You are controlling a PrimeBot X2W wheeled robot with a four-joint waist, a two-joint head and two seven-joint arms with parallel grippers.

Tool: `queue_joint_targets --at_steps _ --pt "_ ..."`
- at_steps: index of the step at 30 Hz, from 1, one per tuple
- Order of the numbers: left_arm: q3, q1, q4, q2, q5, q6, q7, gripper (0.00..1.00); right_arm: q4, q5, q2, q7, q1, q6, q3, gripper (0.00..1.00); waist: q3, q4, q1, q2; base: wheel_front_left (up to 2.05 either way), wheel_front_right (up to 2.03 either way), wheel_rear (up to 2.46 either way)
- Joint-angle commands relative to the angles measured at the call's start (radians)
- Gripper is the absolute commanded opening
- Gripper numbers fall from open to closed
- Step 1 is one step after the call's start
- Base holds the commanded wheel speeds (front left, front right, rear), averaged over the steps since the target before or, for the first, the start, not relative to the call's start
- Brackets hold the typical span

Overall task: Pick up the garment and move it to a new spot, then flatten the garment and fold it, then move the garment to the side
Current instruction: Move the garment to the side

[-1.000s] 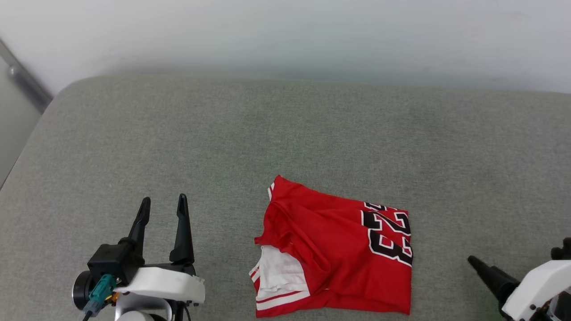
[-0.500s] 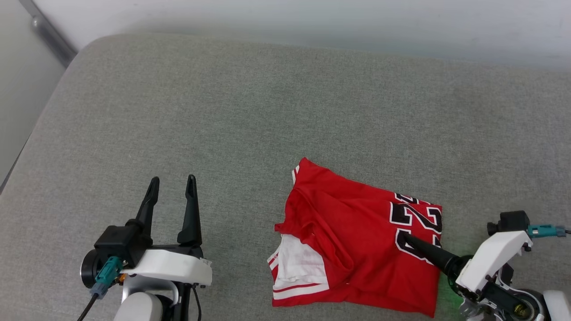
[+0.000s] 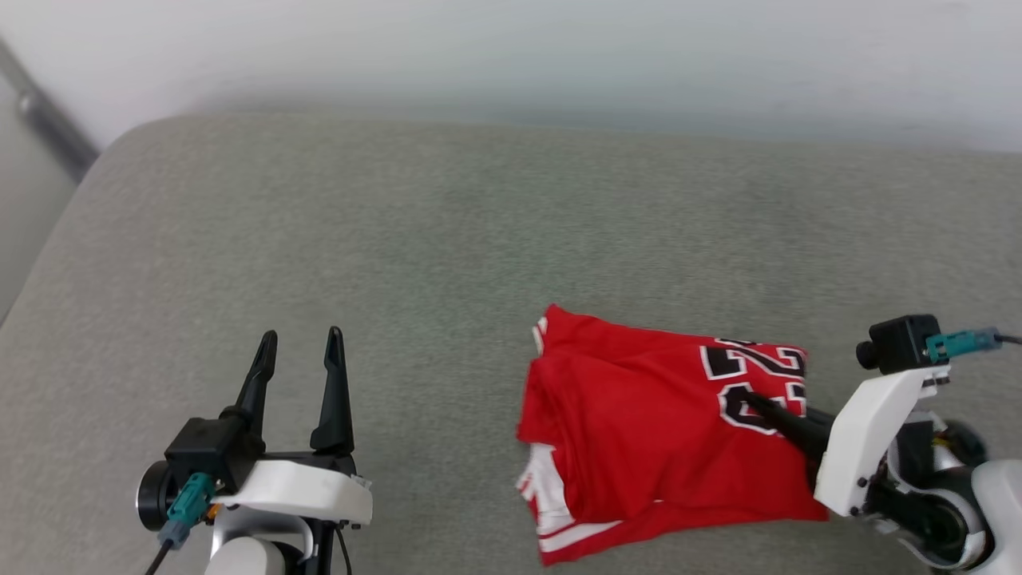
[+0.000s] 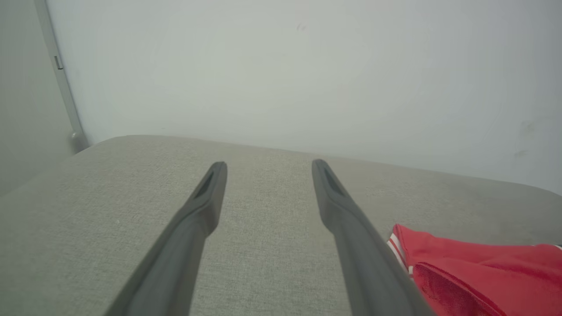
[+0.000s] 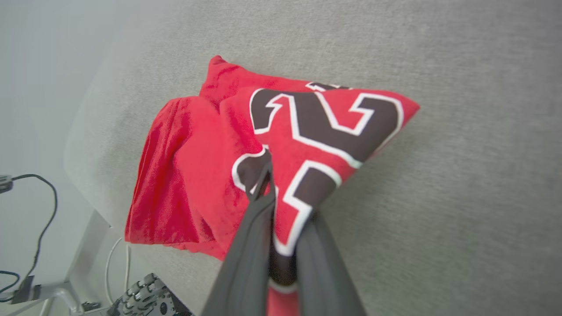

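The garment (image 3: 639, 431), a folded red shirt with black-and-white numbers, lies on the grey cushion at the lower right of the head view. My right gripper (image 3: 757, 404) comes in from the right and is shut on the garment's numbered right edge. In the right wrist view the garment (image 5: 197, 158) bunches up between the fingers (image 5: 246, 245) of the right gripper (image 5: 285, 193), with fabric draped over one of them. My left gripper (image 3: 301, 335) stands open over bare cushion, well left of the garment. The left wrist view shows the left gripper (image 4: 268, 164) holding nothing and the garment (image 4: 474, 272) at its lower right.
The grey cushion (image 3: 447, 239) stretches far to the left and back, ending at a pale wall (image 3: 511, 56). A metal rail (image 3: 48, 128) runs at the upper left. Past the cushion's edge, the right wrist view shows cables (image 5: 39, 228) on the floor.
The right gripper reached in over the garment's numbered edge and closed on it. That edge has bunched and risen. The head camera also shifted. The left gripper stays open.
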Motion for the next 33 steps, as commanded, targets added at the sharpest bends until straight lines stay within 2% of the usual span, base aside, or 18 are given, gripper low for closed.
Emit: queue_joint_targets --at_steps 1,4,8,13,20,26,33 --pt "0.003 0.014 -0.005 -0.006 0.007 -0.001 -0.002 1.0 -0.014 -0.05 -0.037 0.006 -0.021 0.0 0.018 0.0 -0.022 -0.042 0.0 -0.0001 0.0 0.0 0.0" --pt "0.007 0.02 -0.014 -0.008 0.016 -0.006 -0.002 1.0 -0.035 -0.146 -0.091 0.028 -0.051 0.0 0.042 0.0 -0.028 -0.095 0.0 -0.0001 0.0 0.0 0.0" --pt "0.01 0.031 -0.027 -0.01 0.024 -0.013 -0.002 1.0 -0.046 -0.24 -0.133 0.067 -0.081 0.0 0.046 0.0 -0.026 -0.182 0.0 -0.0001 0.0 0.0 0.0" --pt "0.002 0.02 -0.048 -0.007 0.039 -0.021 -0.002 1.0 -0.034 -0.308 -0.136 0.092 -0.128 -0.001 0.042 0.0 0.009 -0.315 0.0 -0.0001 0.0 0.0 0.0" --pt "-0.045 -0.061 -0.095 0.01 0.064 -0.052 0.015 1.0 0.057 -0.376 -0.156 -0.012 -0.244 0.0 0.034 0.0 0.144 -0.453 0.0 -0.0001 0.0 0.0 0.0" --pt "-0.088 -0.172 -0.157 0.046 0.103 -0.079 0.06 1.0 0.181 -0.42 -0.175 -0.176 -0.38 -0.001 -0.007 0.0 0.302 -0.493 0.0 -0.0001 0.0 0.0 0.0" --pt "-0.126 -0.303 -0.212 0.072 0.129 -0.098 0.102 1.0 0.356 -0.49 -0.205 -0.336 -0.509 -0.001 -0.158 0.0 0.459 -0.474 0.0 -0.0001 0.0 0.0 0.0"
